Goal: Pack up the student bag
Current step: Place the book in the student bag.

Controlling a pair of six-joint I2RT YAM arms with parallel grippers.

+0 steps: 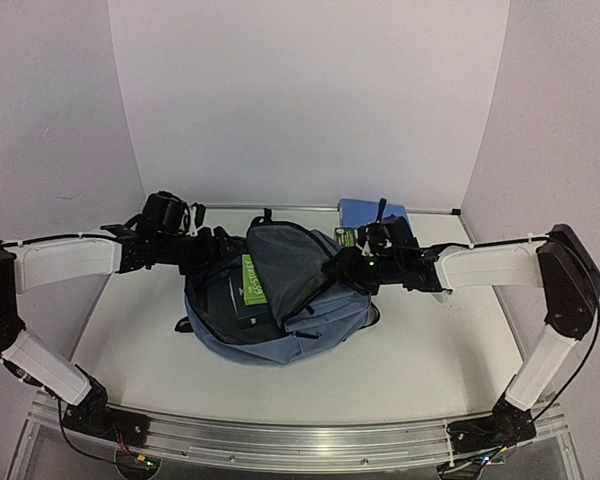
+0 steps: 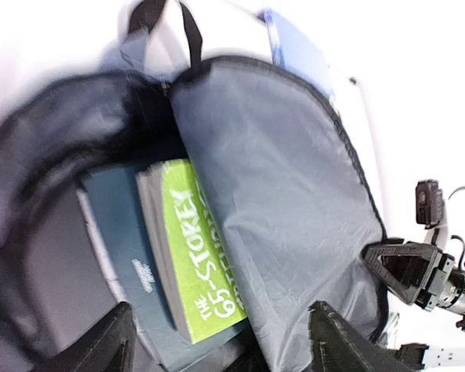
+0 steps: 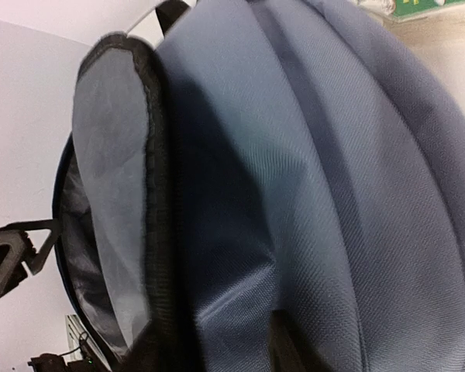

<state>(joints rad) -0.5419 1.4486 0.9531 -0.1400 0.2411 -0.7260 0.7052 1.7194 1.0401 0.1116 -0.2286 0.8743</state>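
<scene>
Access runs from your left: the student bag [image 1: 320, 315] lies in the middle of the table [image 1: 430, 350], its mouth gaping just before the left gripper [image 2: 221, 310], fingers spread and empty, while the right gripper [image 1: 335, 268] sits at the flap side, its jaws unreadable.

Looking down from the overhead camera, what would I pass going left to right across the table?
In order: left arm's white link, left tool, green book inside the student bag, right tool, right arm's white link.
</scene>
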